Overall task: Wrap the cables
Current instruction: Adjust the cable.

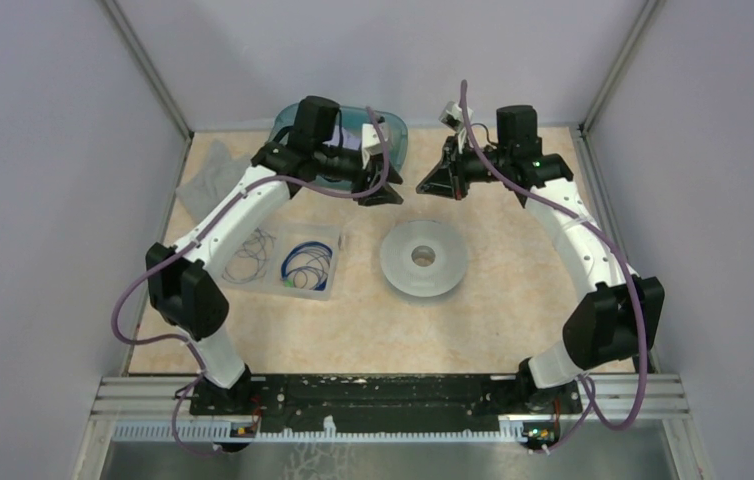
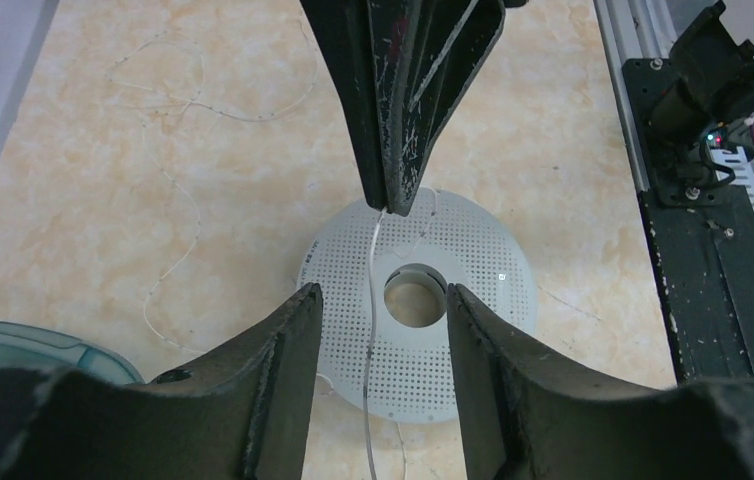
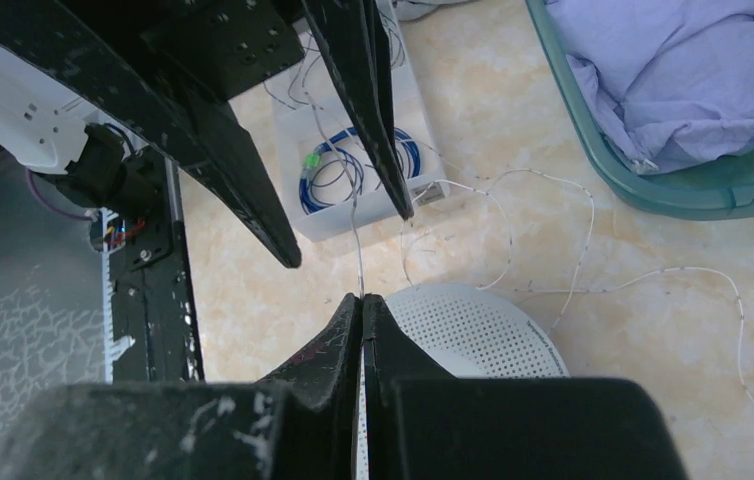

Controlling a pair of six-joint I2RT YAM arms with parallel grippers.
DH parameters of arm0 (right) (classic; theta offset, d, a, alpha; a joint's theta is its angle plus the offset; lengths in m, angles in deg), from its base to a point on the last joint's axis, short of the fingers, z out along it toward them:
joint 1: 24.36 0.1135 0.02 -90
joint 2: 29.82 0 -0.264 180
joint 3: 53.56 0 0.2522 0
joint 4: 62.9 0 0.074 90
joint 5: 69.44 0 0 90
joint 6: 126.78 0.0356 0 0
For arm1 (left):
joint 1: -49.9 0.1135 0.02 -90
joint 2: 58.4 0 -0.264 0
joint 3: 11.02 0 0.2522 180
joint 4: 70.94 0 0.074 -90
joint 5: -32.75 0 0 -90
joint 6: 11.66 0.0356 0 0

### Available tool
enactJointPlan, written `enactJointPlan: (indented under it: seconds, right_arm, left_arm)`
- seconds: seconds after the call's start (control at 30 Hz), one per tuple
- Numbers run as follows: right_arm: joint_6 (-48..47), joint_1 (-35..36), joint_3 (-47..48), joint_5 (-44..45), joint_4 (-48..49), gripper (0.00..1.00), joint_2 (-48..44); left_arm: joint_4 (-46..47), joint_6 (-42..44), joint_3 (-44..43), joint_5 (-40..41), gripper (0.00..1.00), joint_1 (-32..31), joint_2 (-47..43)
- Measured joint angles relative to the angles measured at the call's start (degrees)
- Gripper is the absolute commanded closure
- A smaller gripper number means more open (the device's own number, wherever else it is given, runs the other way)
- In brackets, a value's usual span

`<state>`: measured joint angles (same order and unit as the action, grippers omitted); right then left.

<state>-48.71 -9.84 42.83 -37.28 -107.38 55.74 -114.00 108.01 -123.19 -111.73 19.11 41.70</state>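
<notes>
From above, the whitish cable (image 2: pixel 372 320) is too fine to make out, and the left arm (image 1: pixel 243 200) covers part of the teal bin (image 1: pixel 398 140) and an edge of the clear tray (image 1: pixel 318 290). The left wrist view loses parts of the perforated disc (image 2: pixel 493 260) behind the left tool (image 2: pixel 383 297), and the cable runs off the bottom edge. In the right wrist view the right tool (image 3: pixel 363 300) hides the disc's near side, and the bin is cut by the top and right edges

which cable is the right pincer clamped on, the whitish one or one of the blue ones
The whitish cable, pinched in the shut right pincer. The blue cables lie coiled in the clear tray, untouched.
</notes>
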Motion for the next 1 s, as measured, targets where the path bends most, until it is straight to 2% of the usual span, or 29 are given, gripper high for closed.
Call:
enactJointPlan:
  seconds: [0.27,0.6,1.0]
  right_arm:
    - [0.15,0.0,-0.02,-0.85,1.2,1.0,0.0]
    - [-0.33,0.0,-0.15,-0.74,1.29,1.0,0.0]
    - [-2.03,0.0,-0.92,0.04,0.61,1.0,-0.15]
  left_arm:
    - [-3.1,2.4,0.0,1.9,0.71,-1.01,2.14]
    - [-3.39,3.58,1.09,3.5,0.59,-0.98,2.12]
    - [-4.26,4.83,1.75,4.55,0.68,-0.98,1.99]
